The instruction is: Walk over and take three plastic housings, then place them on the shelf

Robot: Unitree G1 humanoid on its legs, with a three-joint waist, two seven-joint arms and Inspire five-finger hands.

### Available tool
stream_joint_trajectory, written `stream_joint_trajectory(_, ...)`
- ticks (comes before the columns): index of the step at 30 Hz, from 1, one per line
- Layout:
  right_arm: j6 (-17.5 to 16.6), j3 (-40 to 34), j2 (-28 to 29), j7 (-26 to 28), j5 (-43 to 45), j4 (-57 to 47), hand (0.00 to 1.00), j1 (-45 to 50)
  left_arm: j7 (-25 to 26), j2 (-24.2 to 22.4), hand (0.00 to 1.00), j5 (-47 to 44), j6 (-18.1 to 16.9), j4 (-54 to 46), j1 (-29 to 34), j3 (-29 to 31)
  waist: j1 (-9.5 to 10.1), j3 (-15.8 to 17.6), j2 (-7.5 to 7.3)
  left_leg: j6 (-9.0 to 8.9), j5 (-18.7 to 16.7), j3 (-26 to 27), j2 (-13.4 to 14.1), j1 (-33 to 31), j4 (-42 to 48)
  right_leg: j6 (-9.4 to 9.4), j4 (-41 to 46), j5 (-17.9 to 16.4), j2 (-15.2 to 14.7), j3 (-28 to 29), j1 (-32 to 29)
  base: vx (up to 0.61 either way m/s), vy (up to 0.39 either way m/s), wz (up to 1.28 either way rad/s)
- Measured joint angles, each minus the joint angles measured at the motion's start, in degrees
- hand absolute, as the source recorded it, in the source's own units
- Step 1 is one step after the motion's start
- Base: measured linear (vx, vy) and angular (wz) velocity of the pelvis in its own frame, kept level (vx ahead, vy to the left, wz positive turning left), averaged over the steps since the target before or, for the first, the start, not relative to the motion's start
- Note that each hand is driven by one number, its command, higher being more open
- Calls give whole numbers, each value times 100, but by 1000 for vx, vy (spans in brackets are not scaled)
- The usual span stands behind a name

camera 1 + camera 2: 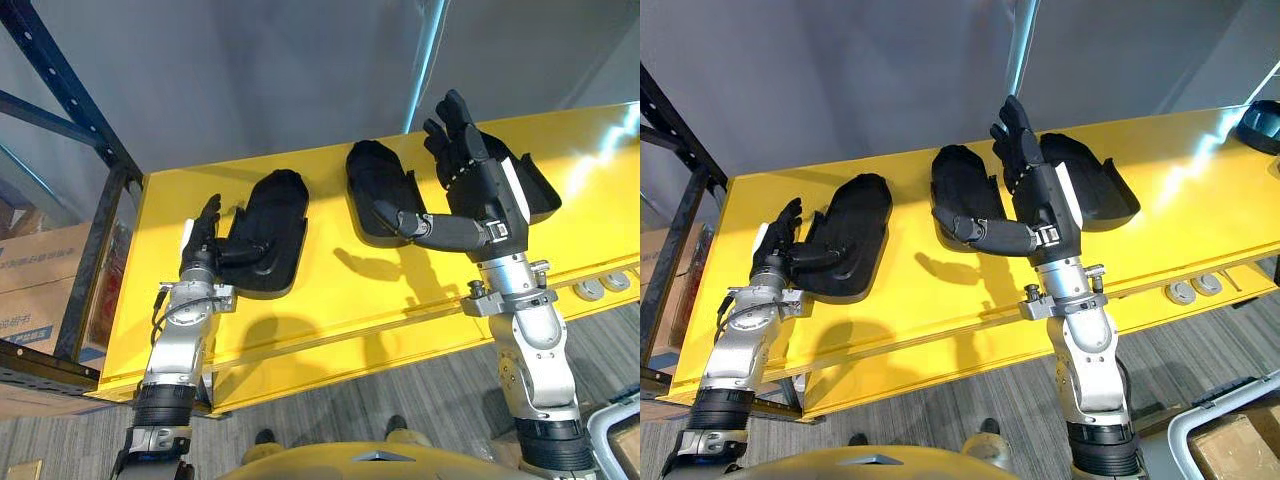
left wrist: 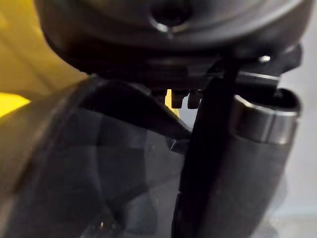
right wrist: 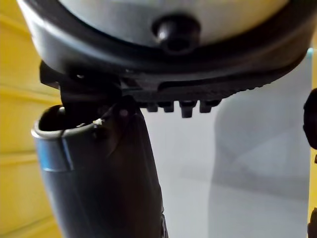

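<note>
Three black plastic housings lie in a row on the yellow shelf: a left one, a middle one and a right one. My left hand rests at the left housing's near left corner. Its fingers point toward the shelf's far edge, a little apart from the housing's wall, and its thumb stretches across onto the housing. My right hand hovers above the shelf between the middle and right housings, open. Its fingers are straight, its thumb points toward the middle housing's near end, and it hides part of the right housing.
A dark blue rack upright and a cardboard box stand left of the shelf. Two round metal discs sit on the shelf's front ledge at the right. A dark round object lies at the far right. A grey wall rises behind.
</note>
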Motion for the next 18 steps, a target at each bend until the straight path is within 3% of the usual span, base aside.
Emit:
stream_joint_trajectory(6, 135, 362, 413, -6, 676, 12, 100, 41, 839, -439, 100, -107, -155, -403, 278, 238, -7, 3, -5, 0, 0, -1, 3, 2, 13, 2, -1, 2, 5, 0, 0, 0, 0, 0)
stream_joint_trajectory(9, 311, 779, 702, -5, 843, 151, 100, 63, 1356, -807, 100, -203, -768, -1035, 585, 335, 22, 10, -17, 0, 0, -1, 3, 2, 15, 2, -1, 2, 5, -2, 2, 0, 0, 0)
stream_joint_trajectory(11, 545, 1179, 858, 72, 838, 329, 100, 73, 1560, -1013, 100, -537, -1434, -1767, 714, 337, 60, 9, -19, 0, 0, -8, 3, 2, 15, 2, -1, 2, 4, -10, 11, 0, 0, 0)
stream_joint_trajectory(16, 830, 2050, 963, -96, 811, 655, 100, 85, 1468, -1223, 100, -1246, -2806, -3006, 725, 78, 71, 6, -19, 1, -1, -57, 3, 20, 14, 1, -49, 1, -1, -98, 109, -7, -2, 7)
stream_joint_trajectory(18, 893, 2213, 1004, -320, 771, 659, 100, 91, 1373, -1251, 100, -1401, -3066, -3243, 733, -43, 78, -2, -10, 1, -1, -62, 3, 18, 14, 2, -65, 1, 0, -108, 117, -5, -1, 3)
